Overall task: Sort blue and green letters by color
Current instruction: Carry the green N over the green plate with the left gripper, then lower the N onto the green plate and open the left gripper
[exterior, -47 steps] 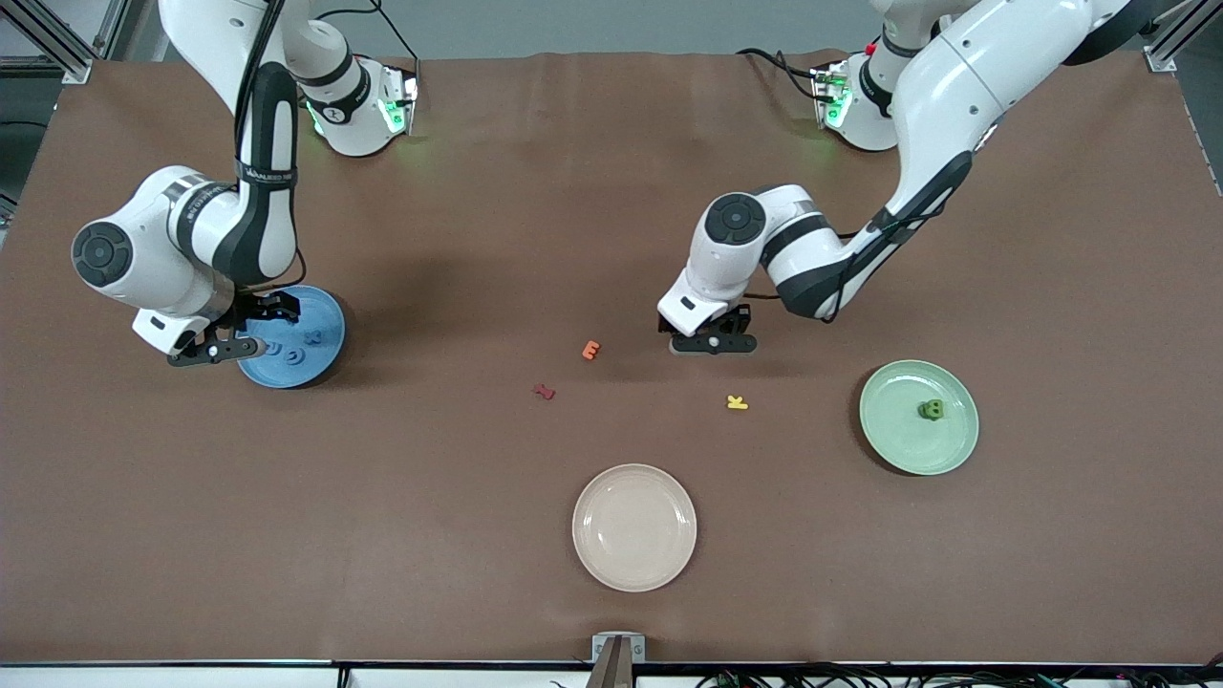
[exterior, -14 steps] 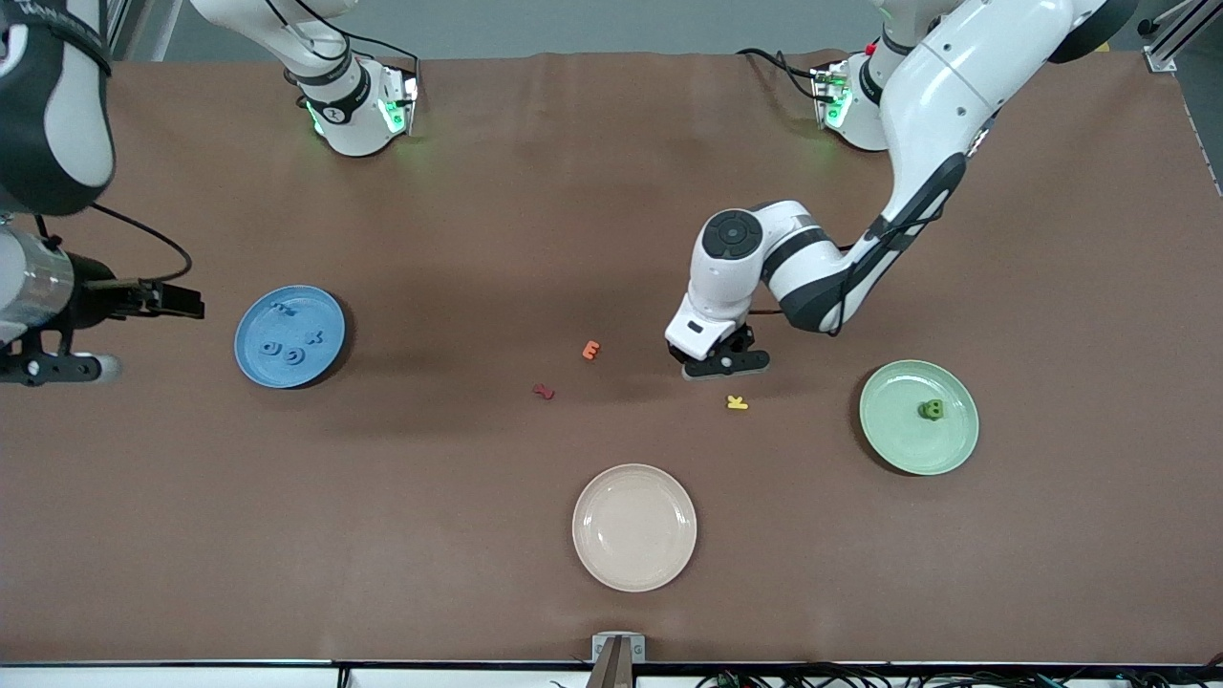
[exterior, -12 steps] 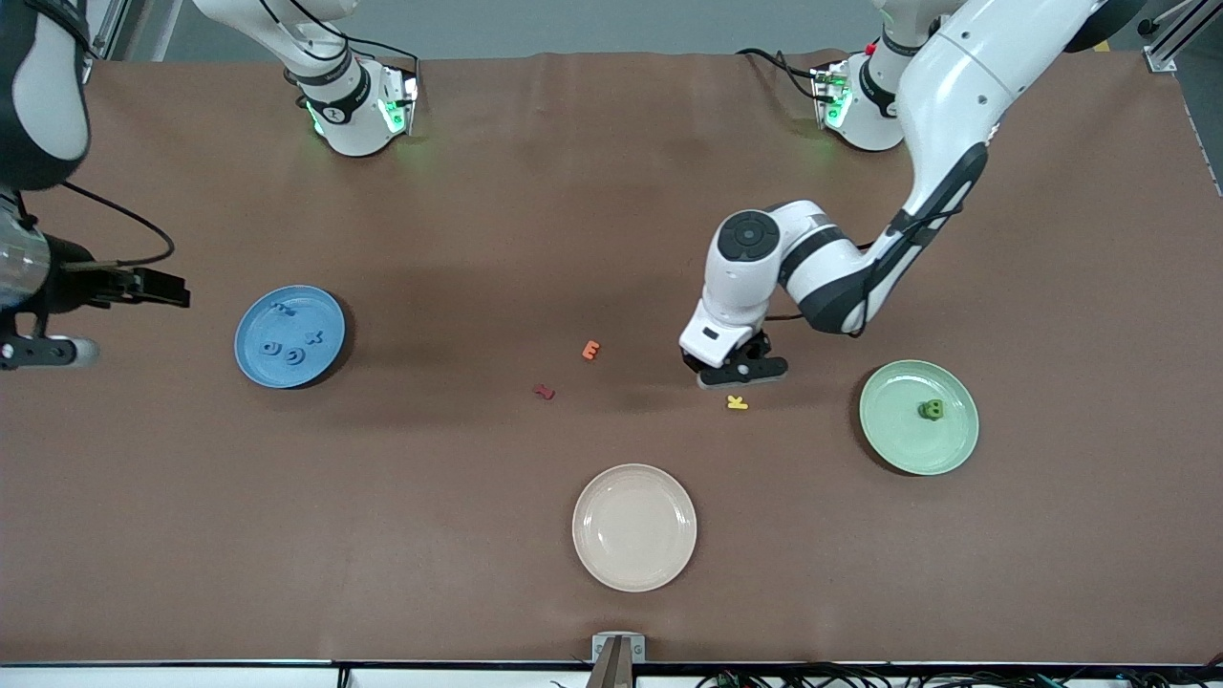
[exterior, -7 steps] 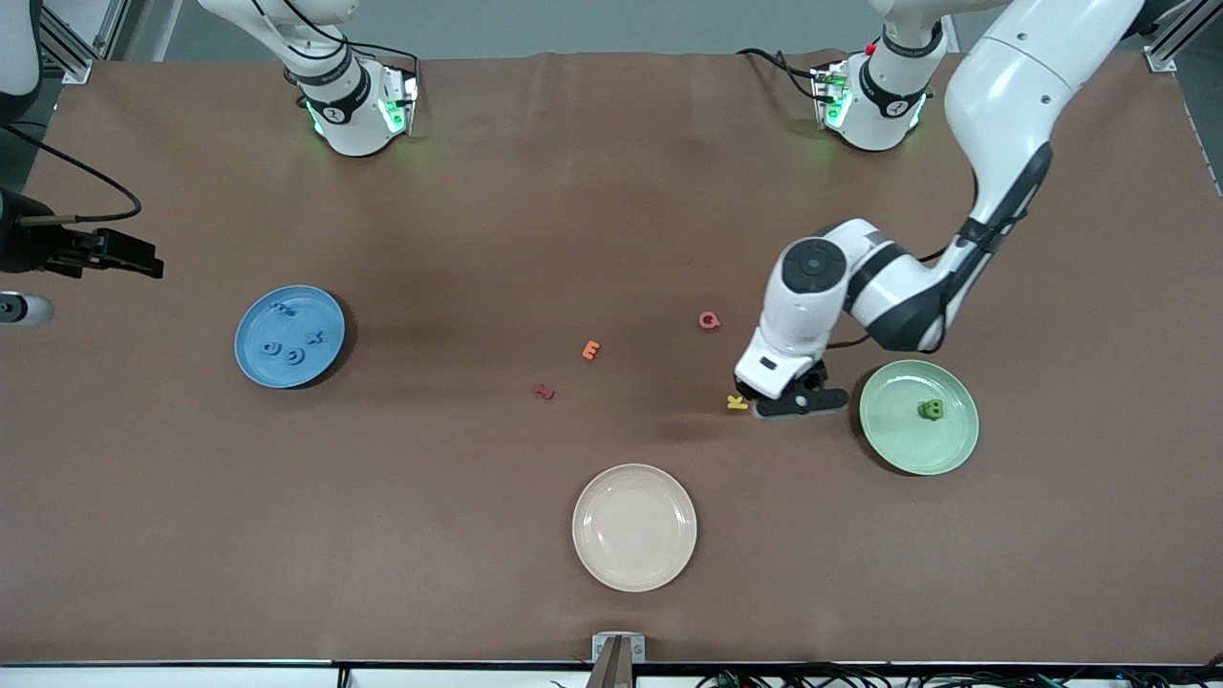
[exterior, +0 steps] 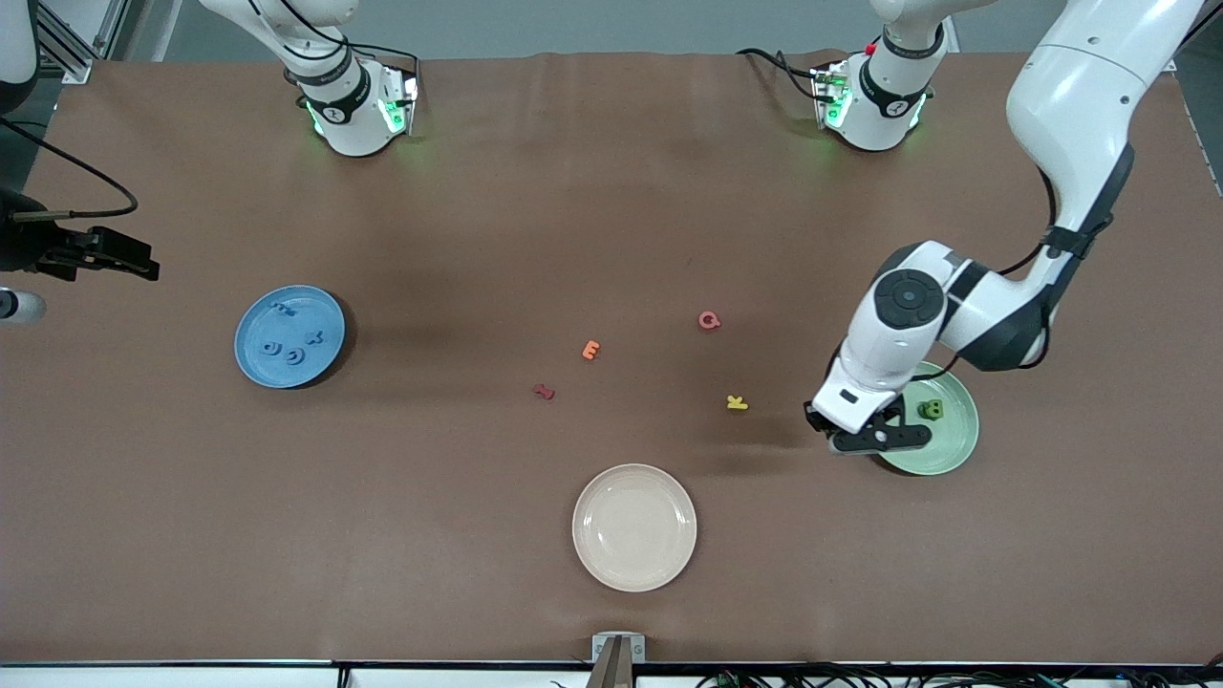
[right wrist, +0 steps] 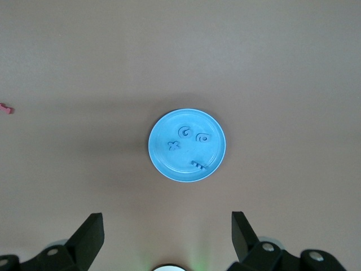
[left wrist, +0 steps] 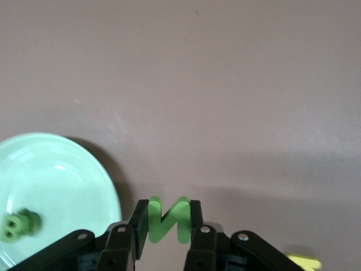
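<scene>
My left gripper (exterior: 874,435) is shut on a green letter N (left wrist: 168,220) and holds it over the rim of the green plate (exterior: 948,445), on the side toward the table's middle. The plate (left wrist: 56,169) holds a small clump of green letters (exterior: 931,410), which also shows in the left wrist view (left wrist: 17,224). The blue plate (exterior: 320,315) holds several blue letters (exterior: 291,355). My right gripper (exterior: 119,256) is open and empty, raised high past the blue plate (right wrist: 188,164) at the right arm's end; the blue letters (right wrist: 184,132) show below it.
A pale pink plate (exterior: 634,526) sits near the front camera. An orange letter (exterior: 591,350), a red letter (exterior: 544,391), a pink letter (exterior: 708,320) and a yellow letter (exterior: 736,402) lie loose around the table's middle.
My left gripper has travelled from the table's middle to the green plate's rim with the green letter, uncovering the pink letter. My right gripper has lifted away from the blue plate.
</scene>
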`<move>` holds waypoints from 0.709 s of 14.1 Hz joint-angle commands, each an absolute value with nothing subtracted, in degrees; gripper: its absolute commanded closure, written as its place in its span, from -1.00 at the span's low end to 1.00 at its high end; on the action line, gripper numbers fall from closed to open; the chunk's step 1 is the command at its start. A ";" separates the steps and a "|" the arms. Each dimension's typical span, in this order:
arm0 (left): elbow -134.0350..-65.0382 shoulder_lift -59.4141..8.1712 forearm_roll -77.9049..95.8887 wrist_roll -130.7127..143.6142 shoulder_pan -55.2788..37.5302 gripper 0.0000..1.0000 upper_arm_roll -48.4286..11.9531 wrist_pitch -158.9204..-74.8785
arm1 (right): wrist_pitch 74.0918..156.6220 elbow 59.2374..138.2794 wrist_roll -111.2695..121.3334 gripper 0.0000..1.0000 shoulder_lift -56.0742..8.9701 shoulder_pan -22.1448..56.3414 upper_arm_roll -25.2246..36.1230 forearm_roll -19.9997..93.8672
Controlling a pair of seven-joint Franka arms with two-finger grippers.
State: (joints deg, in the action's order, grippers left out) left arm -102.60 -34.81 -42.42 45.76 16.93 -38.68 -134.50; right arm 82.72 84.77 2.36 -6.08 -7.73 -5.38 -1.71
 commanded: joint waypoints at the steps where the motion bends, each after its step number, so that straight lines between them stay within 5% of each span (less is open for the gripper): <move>1: -102.13 -33.92 -42.54 43.51 18.98 1.00 -39.02 -132.89 | 82.62 83.85 2.19 -1.00 -5.36 -9.14 -6.68 -2.90; 10: -105.29 -34.89 -42.54 37.80 27.59 1.00 -39.02 -132.80 | 77.80 81.39 1.49 -1.00 -7.56 -8.79 -6.77 -1.85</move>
